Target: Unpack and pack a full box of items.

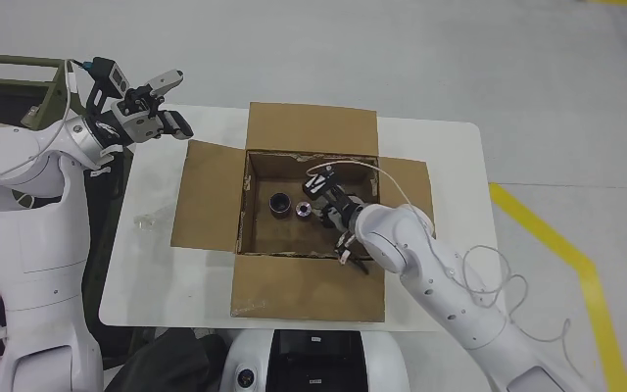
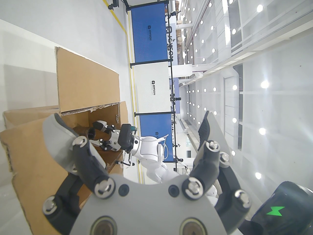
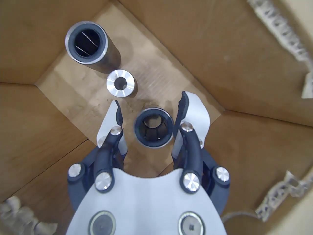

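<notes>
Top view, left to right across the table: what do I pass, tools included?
In order: left tool → box's left flap → wide dark-bored cylinder → small silver cylinder → right tool → box's right flap.

L wrist view, bkgd: blue panel (image 2: 149, 32) carries short dark logo + wordmark. White panel (image 2: 152, 88) has same mark in dark print. Larger vertical lettering on fascia (image 2: 170, 42) behind. Green lightning-bolt symbol (image 2: 275, 210) lit on black housing (image 2: 291, 194).
</notes>
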